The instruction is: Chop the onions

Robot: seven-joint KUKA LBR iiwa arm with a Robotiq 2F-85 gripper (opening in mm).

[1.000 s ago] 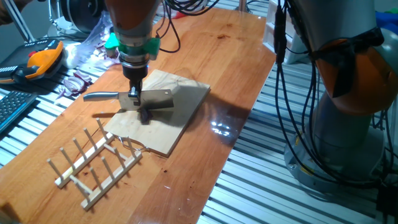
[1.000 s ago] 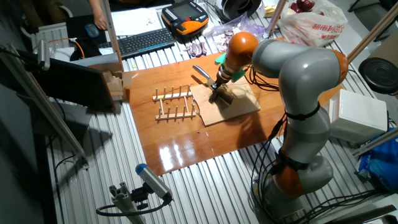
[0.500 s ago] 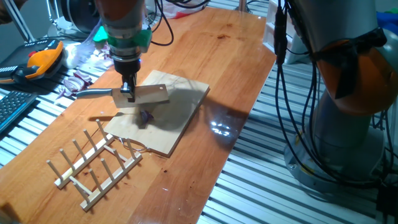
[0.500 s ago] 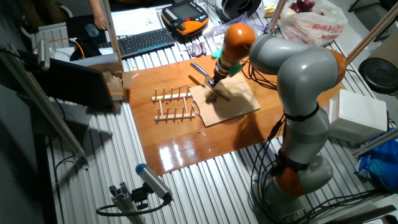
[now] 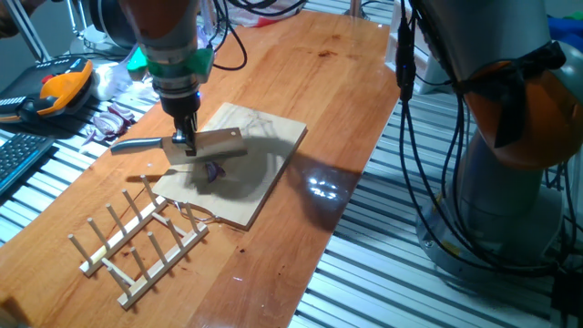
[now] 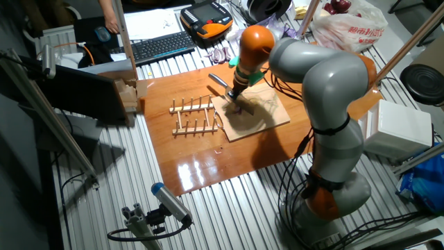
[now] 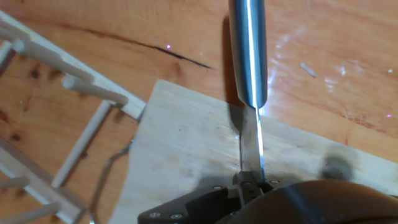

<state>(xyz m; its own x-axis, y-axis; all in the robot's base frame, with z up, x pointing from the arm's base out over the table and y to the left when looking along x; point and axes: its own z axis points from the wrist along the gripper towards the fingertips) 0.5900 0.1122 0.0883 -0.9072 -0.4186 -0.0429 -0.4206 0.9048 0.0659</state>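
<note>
Now, gripper [image 5: 186, 144]: fingers pressed together on the knife, pinching the flat blade near where it meets the handle; hand view shows the blade edge-on running into the clamp.
Knife [image 5: 202, 144]: held clear above the wooden board; long axis roughly level, steel handle [image 7: 247, 50] sticking out past the board's edge toward the keyboard side, blade tip toward the board's middle.
Onions [image 5: 214, 170]: a small purple bit lying on the board just below and beside the blade, apart from it; too small to tell its long axis or which way it points. In the other fixed view it is a dark speck [image 6: 238, 110] under the hand.
Wooden board [image 5: 264, 173]: flat on the table [image 5: 328, 82], one corner near the dowel rack.
Dowel rack [image 5: 137, 239]: beside the board's near corner, not touching the knife.
Onion strips [image 5: 111, 120]: loose purple pile by the table's edge, well apart from the board.
Change from one second ago: the knife was already above the board and has shifted only slightly; the onion bit, then beside the blade, still lies uncovered.
</note>
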